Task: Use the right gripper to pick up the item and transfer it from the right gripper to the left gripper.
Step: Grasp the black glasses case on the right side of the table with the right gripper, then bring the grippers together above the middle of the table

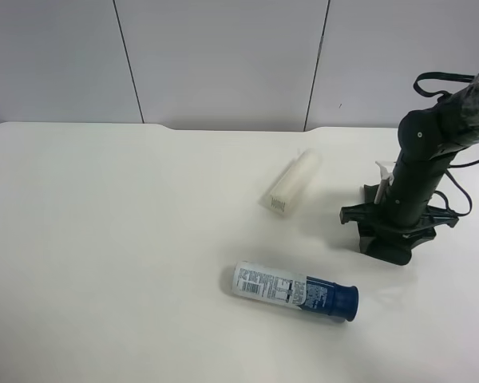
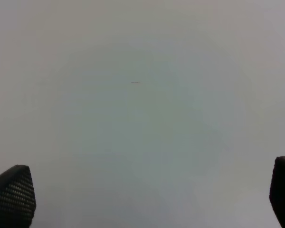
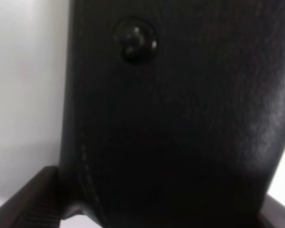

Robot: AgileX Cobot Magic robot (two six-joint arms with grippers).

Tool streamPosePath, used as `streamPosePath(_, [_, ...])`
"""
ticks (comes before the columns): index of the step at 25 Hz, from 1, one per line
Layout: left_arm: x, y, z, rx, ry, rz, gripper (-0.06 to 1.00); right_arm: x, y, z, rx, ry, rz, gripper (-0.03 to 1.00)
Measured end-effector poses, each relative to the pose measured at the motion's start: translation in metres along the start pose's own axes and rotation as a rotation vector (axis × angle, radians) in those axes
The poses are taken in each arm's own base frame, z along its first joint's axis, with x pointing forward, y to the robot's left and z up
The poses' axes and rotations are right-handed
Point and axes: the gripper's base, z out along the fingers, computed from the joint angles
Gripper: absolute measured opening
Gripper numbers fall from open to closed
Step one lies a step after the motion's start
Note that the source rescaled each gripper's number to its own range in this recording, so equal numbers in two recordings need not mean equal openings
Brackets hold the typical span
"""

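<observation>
White table [image 1: 144,239] seen beneath left gripper [image 2: 147,194], fingers spread wide; item [image 3: 171,123] flanked by right gripper [image 3: 154,209] fingers, clamping not discernible.

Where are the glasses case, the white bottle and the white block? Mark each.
glasses case [image 3: 171,133]: right wrist view, middle of its black face.
white bottle [image 1: 275,286]: exterior high view, its labelled body.
white block [image 1: 291,183]: exterior high view, its upper face.

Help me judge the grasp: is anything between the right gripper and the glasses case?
Nothing visible. The right gripper sits over the glasses case, whose black surface fills the right wrist view between the fingers. The white block and bottle lie apart on the table.
</observation>
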Motion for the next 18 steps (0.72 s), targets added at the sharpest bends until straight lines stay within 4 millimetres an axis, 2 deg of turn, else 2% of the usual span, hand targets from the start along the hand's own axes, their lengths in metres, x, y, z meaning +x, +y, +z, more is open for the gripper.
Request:
streamPosePath(9, [0.000, 0.000, 0.000, 0.000, 0.000, 0.000, 1.00, 0.001, 0.000, 0.000, 0.006, 0.011, -0.015, 0.40])
streamPosePath(13, [0.000, 0.000, 0.000, 0.000, 0.000, 0.001, 1.00, 0.005, -0.003, -0.007, 0.022, 0.041, -0.058, 0.37])
streamPosePath(18, [0.000, 0.000, 0.000, 0.000, 0.000, 0.001, 1.00, 0.010, -0.007, -0.043, 0.007, -0.013, -0.123, 0.33])
